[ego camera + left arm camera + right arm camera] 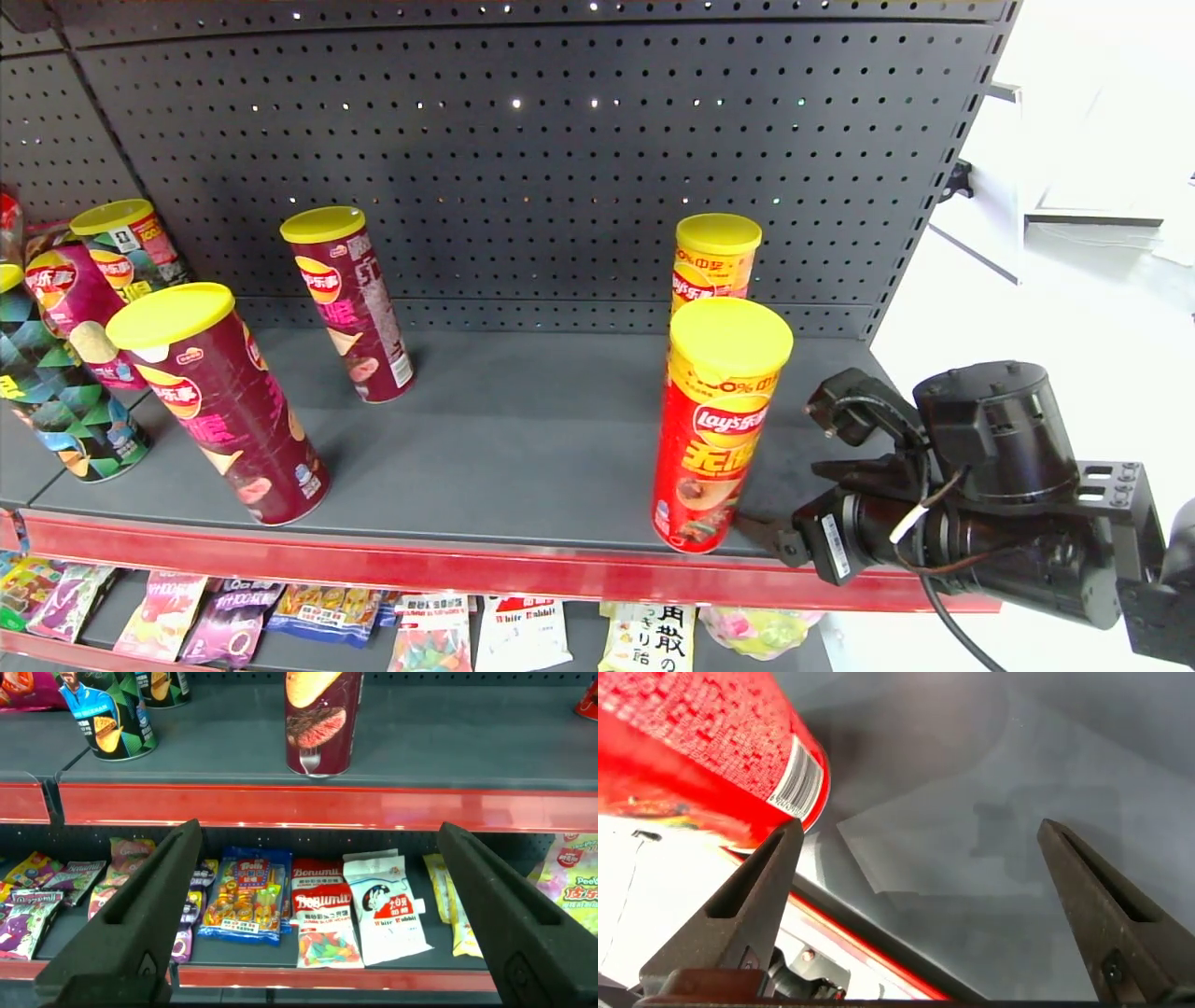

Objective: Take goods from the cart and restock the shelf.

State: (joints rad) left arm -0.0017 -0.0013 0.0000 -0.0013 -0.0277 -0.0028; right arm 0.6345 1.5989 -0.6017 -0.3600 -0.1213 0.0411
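- the tall red chip can with a yellow lid (pixel 719 429) is standing upright at the grey metal shelf's (pixel 523 439) front edge.
- the right gripper (pixel 915 831) is hanging wide open and empty, just right of the can's base (the nearer arm).

Snack pkts (pixel 322 924) flat, side-by-side.

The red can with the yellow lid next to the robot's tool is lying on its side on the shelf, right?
No. The red can is standing upright on the shelf, not lying on its side, as the head view shows. It does have a yellow lid, and it is next to the right tool.
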